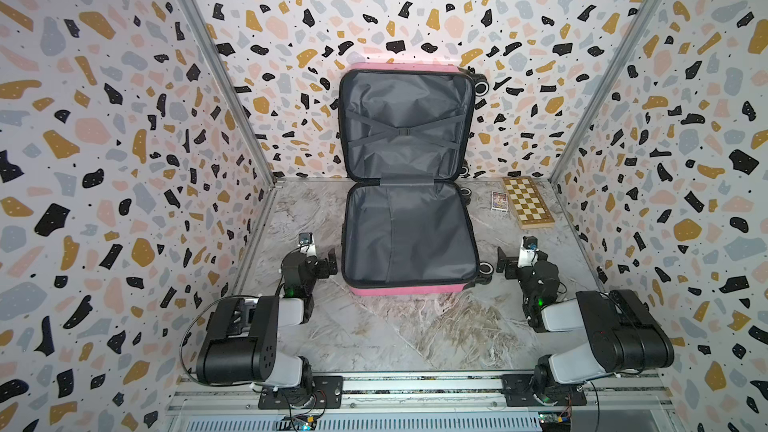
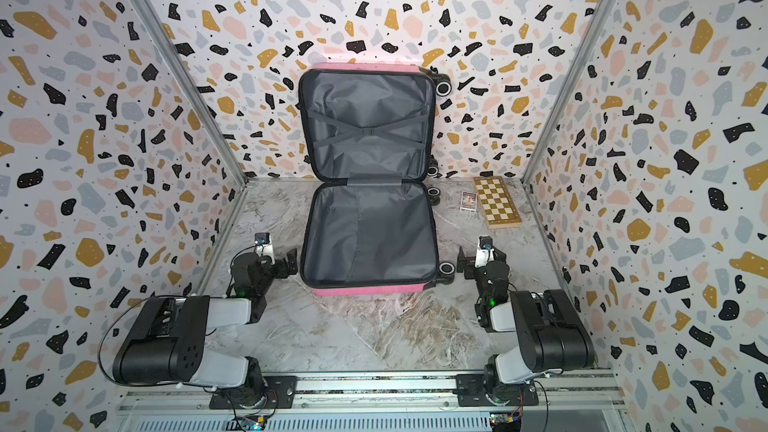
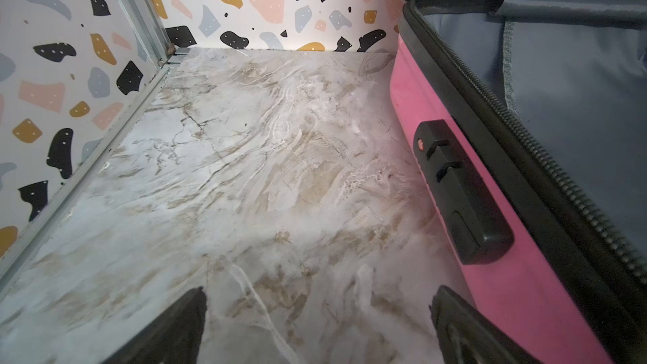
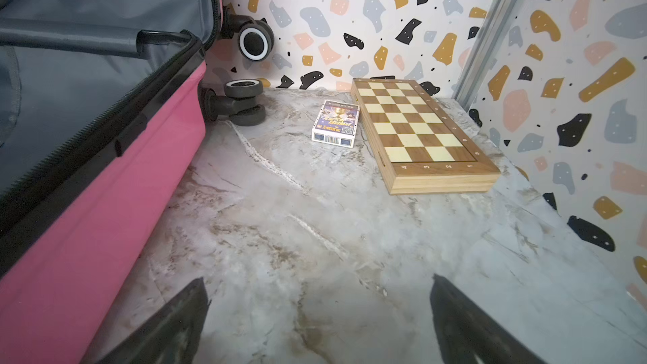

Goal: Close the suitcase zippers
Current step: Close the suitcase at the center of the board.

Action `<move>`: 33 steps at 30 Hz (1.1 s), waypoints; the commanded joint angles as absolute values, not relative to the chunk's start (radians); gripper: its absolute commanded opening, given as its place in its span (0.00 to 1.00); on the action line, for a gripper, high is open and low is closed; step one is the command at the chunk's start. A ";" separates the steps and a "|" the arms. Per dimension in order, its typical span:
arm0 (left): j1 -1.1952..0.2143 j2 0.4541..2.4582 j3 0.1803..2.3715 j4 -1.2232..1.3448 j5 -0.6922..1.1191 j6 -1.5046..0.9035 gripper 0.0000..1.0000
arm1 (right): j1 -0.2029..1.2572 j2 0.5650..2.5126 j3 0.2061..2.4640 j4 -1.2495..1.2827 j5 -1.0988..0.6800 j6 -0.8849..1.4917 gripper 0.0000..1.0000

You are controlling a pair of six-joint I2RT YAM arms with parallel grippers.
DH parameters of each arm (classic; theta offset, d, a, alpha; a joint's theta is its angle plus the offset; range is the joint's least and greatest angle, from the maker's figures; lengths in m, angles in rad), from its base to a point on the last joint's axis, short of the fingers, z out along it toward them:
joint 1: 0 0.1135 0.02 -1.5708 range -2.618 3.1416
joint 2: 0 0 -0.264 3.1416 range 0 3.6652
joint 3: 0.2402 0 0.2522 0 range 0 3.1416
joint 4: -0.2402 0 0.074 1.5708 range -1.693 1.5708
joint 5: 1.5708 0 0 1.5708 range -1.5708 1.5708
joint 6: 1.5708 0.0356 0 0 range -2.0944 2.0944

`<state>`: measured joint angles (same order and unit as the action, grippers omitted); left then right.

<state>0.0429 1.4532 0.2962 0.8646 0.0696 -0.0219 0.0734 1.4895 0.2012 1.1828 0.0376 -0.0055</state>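
A bright pink hard-shell suitcase (image 1: 405,289) lies open on the marble-patterned tabletop (image 1: 415,334), grey-lined lid upright at twelve o'clock, with the left gripper (image 1: 332,261) at its eight o'clock, the right gripper (image 1: 503,261) at four and a wooden chessboard (image 1: 528,202) at three.

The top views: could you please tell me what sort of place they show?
Probably a robot test booth: terrazzo-print wall panels box in a marble-look tabletop, and the left arm and right arm are mounted on a rail along its front edge.
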 commanded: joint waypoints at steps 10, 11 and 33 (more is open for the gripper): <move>0.038 1.442 0.313 0.891 0.071 -0.029 1.00 | 0.077 1.480 0.221 1.200 0.035 -0.013 1.00; 0.038 1.442 0.313 0.891 0.071 -0.029 1.00 | 0.077 1.479 0.221 1.200 0.035 -0.014 1.00; 0.033 1.085 0.525 0.230 -0.035 -0.321 1.00 | 0.088 1.395 0.689 0.435 0.087 0.130 1.00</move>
<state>0.0376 1.1198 0.4694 0.4255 -0.0715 -0.1890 0.0879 1.4117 0.6102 0.6518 0.1230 0.0715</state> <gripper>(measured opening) 0.998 0.998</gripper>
